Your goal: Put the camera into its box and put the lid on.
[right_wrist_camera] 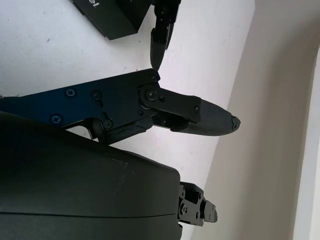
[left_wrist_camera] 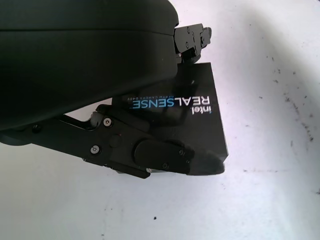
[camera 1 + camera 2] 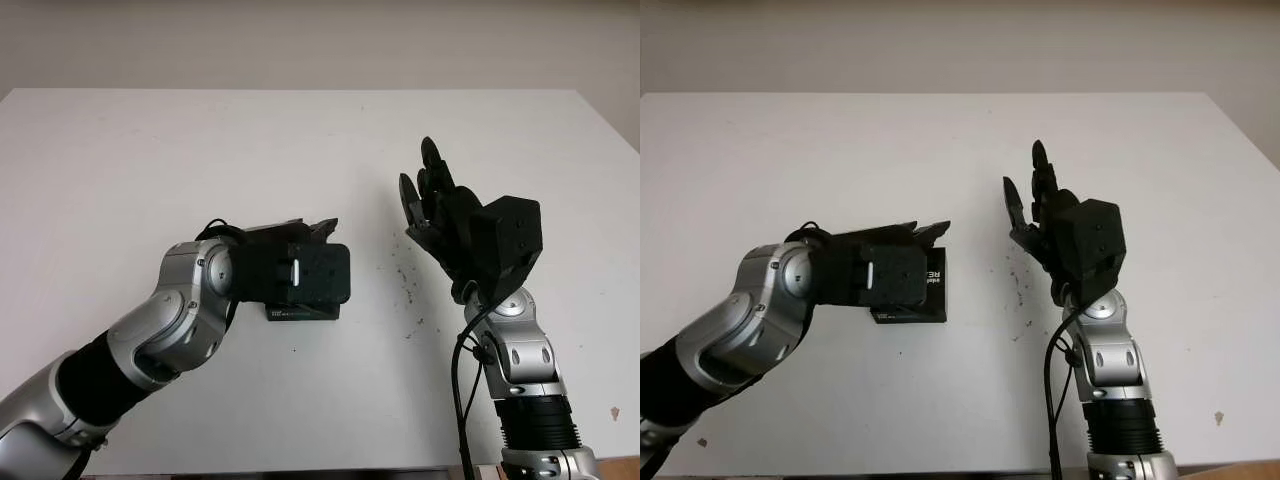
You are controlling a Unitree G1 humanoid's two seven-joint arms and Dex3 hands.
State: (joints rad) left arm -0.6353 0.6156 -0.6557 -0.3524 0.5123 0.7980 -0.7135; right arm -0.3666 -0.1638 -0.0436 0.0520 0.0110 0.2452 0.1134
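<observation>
A black camera box (image 3: 300, 312) with its "intel REALSENSE" lid (image 2: 200, 115) on lies flat on the white table (image 3: 200, 150), left of the middle. My left hand (image 3: 305, 262) is over the box, open and not gripping it. Most of the box is hidden under the hand. My right hand (image 3: 425, 195) is raised above the table to the right of the box, open and holding nothing. A corner of the box (image 1: 107, 17) shows in the right wrist view.
Small dark specks (image 3: 408, 285) dot the table between the box and my right arm. The table's far edge (image 3: 300, 90) meets a pale wall. Bare white surface lies behind and to both sides of the box.
</observation>
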